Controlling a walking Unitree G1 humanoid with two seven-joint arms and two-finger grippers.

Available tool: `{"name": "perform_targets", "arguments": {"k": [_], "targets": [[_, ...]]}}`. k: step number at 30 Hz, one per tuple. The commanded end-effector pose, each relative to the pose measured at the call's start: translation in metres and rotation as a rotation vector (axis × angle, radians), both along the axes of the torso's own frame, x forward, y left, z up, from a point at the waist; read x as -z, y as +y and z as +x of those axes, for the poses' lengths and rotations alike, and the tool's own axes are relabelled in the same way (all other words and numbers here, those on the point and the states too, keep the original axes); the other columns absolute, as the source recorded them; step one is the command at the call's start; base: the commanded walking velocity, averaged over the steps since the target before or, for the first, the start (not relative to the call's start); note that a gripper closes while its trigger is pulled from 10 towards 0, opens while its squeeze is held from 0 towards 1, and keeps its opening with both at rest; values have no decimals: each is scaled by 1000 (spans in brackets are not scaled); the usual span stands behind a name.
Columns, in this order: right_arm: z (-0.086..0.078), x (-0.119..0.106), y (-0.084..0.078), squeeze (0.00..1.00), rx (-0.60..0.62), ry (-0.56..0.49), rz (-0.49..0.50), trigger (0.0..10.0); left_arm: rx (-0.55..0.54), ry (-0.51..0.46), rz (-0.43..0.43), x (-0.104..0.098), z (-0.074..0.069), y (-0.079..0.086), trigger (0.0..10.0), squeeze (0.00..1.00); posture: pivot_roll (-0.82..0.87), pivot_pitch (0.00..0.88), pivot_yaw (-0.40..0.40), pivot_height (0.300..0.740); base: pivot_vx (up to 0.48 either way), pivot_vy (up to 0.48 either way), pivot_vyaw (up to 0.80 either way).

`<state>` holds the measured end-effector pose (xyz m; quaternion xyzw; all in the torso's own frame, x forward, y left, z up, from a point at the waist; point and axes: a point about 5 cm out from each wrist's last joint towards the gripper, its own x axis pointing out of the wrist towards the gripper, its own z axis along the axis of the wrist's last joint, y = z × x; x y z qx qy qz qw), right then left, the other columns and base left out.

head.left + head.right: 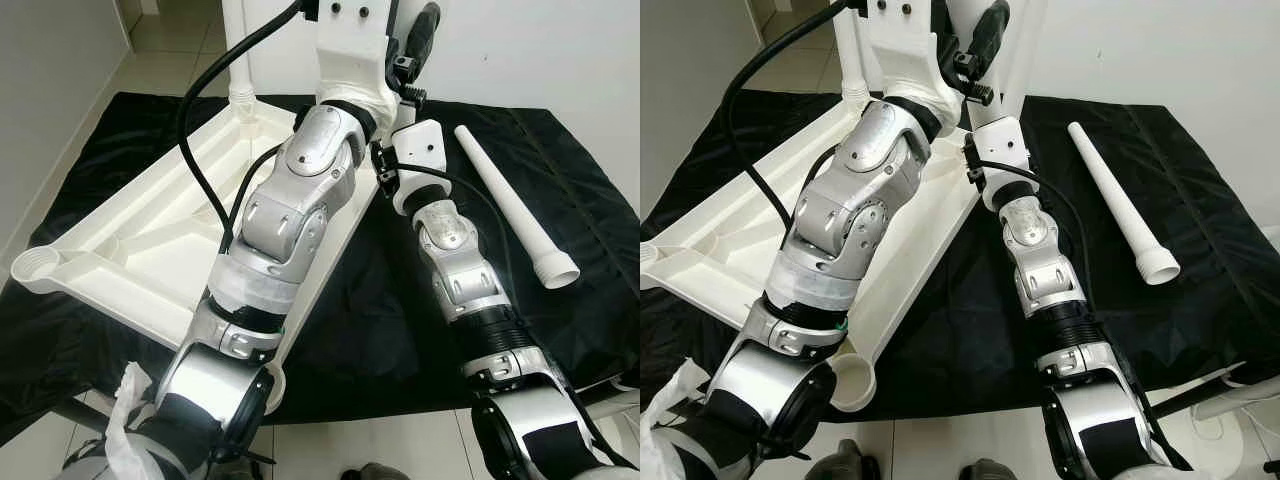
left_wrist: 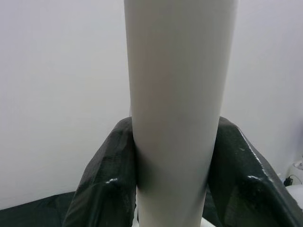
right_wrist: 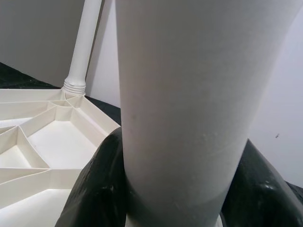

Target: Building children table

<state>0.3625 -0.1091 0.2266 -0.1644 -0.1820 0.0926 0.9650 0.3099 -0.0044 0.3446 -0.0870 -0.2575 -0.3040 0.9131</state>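
A white tabletop (image 1: 150,230) lies upside down on a black cloth (image 1: 400,330). One white leg (image 1: 240,70) stands screwed into its far left corner. Both my arms reach up to a second upright leg (image 2: 180,118) at the far right corner. In the left wrist view my left gripper (image 2: 177,146) is shut on this leg, one black finger (image 2: 106,179) on each side. My right gripper (image 3: 182,184) is shut on the same leg (image 3: 184,109), and its black fingers (image 1: 420,40) sit lower than the left gripper's. A third leg (image 1: 515,205) lies loose on the cloth to the right.
Empty round sockets sit at the tabletop's near corners (image 1: 40,265) (image 1: 850,385). A grey wall (image 1: 40,90) runs along the left, with tiled floor (image 1: 170,40) beyond the cloth. A white rag (image 1: 125,410) hangs by my left shoulder. A black cable (image 1: 200,150) loops over the tabletop.
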Motion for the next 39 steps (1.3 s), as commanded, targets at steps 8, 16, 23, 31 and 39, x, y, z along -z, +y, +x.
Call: {"name": "perform_targets", "arguments": {"k": [8,16,23,31,39], "targets": [[2,-1,2,0,-10,40,145,10000,55,-7,-16,-4,-7,-3,10000,1000,-52,22,-28,740,0,0,0],[2,4,4,0,-20,99,317,10000,40,2,18,-1,-6,-5,10000,0,-57,28,-23,740,0,0,0],[0,9,-5,0,14,122,379,10000,68,-11,25,3,-8,-1,10000,0,-61,30,-18,740,0,0,0],[-9,22,-25,0,65,136,413,10000,41,-3,142,34,-10,18,10000,0,-55,26,-16,740,0,0,0],[-14,29,-40,0,106,148,410,10000,34,35,201,56,-12,30,10000,0,-54,22,-16,740,0,0,0]]}}
